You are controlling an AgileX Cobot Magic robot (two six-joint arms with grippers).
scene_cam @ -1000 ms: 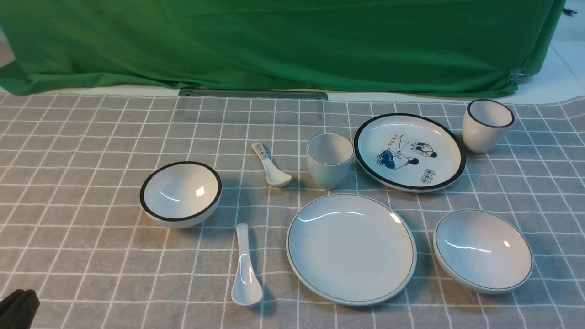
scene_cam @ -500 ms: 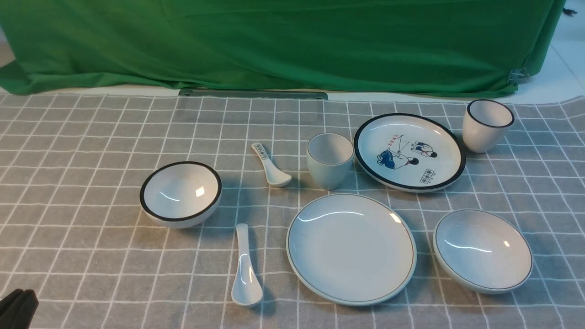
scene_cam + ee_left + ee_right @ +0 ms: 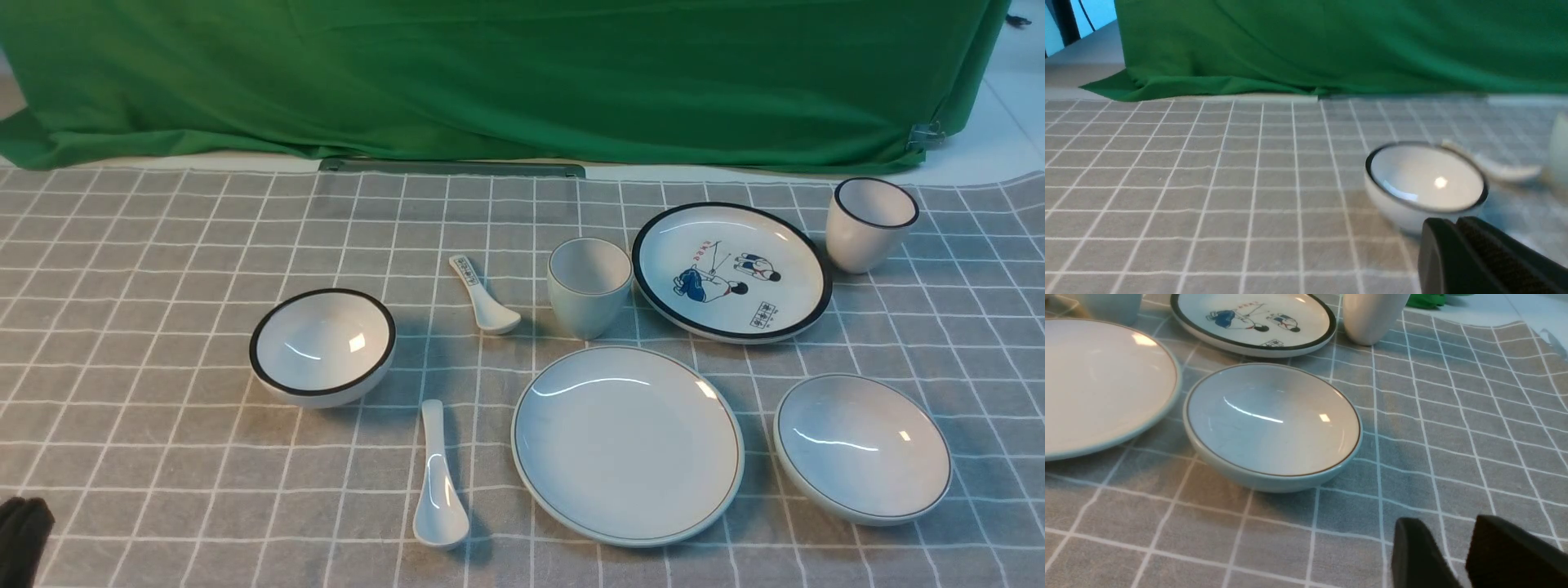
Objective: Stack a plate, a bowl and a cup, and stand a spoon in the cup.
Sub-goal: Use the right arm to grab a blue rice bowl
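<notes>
Nothing is stacked yet, so the first job looks like putting the bowl on the plate. The right gripper (image 3: 1447, 528) is nearest to that job. To do it well, it should slide one finger inside the near rim of the bowl (image 3: 1274, 424) and one outside, then pinch gently, because the bowl looks smooth and slippery. Next it should lift straight up, go sideways, and set the bowl down in the middle of the plate (image 3: 627, 445), which lies just beside it, not touching. The spoon (image 3: 439, 490) lies flat on the plate's other side, with its scoop toward the robot. The cup (image 3: 588, 286) stands upright farther back, behind the plate. The robot should not mix these up with the black-rimmed dishes farther off. The right gripper hangs low over the grey cloth (image 3: 1412, 473), a little apart from the bowl and pointing toward it. Its fingers are partly spread and hold nothing. The left gripper (image 3: 20, 531) sits low at the near left corner, well apart from the spoon. Its fingers are pressed together and hold nothing.
</notes>
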